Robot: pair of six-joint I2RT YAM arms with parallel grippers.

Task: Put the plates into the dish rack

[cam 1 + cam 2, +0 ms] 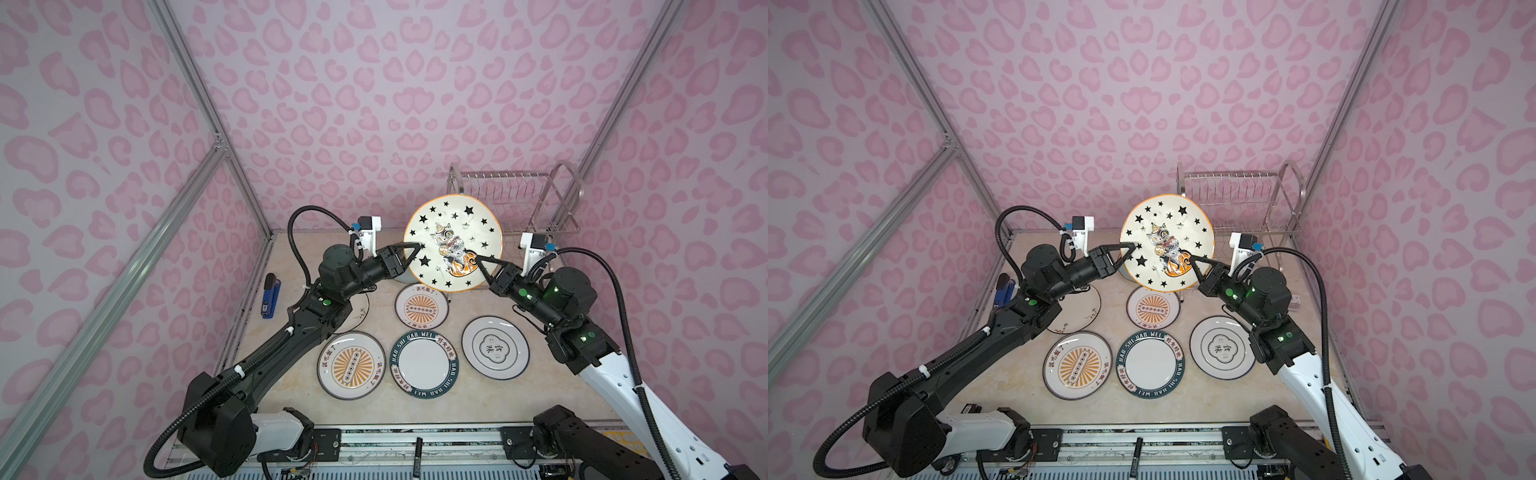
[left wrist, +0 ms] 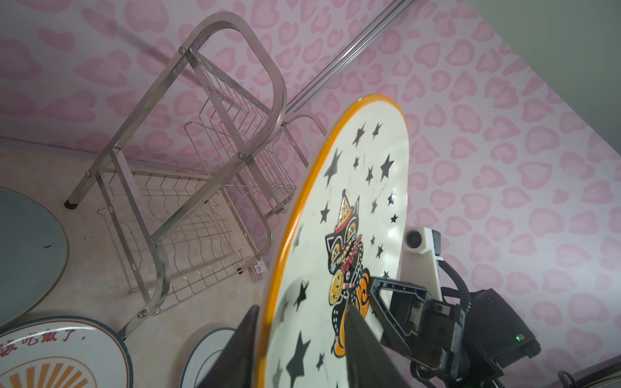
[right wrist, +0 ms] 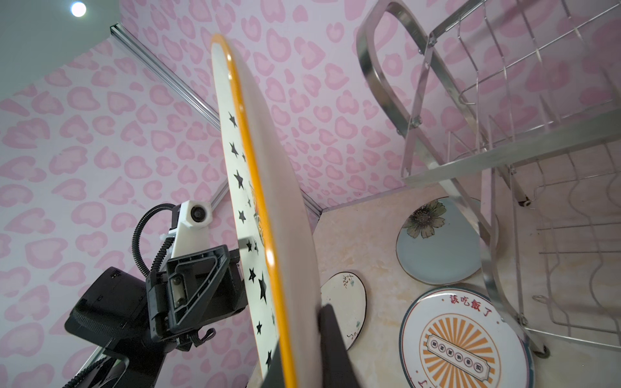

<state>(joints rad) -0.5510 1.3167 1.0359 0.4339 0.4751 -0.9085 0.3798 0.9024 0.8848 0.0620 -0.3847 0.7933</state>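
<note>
Blue stapler [image 1: 271, 296] at table's [image 1: 291, 407] left edge; black marker [image 1: 417, 456] on front rail [image 1: 374, 434].

Both black arms reach inward, wrists raised. The right gripper [image 1: 478, 260] pinches the orange-rimmed star-and-cat ceramic plate [image 1: 455, 220] at its edge; the left gripper [image 1: 417, 248] has its fingers [image 2: 369, 349] parted, straddling the opposite edge.

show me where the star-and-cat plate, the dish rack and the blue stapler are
star-and-cat plate [image 1: 457, 220]: in a top view, white face above the cat
dish rack [image 2: 279, 97]: left wrist view, looped tube of the end frame
blue stapler [image 1: 272, 299]: in a top view, blue body
</note>
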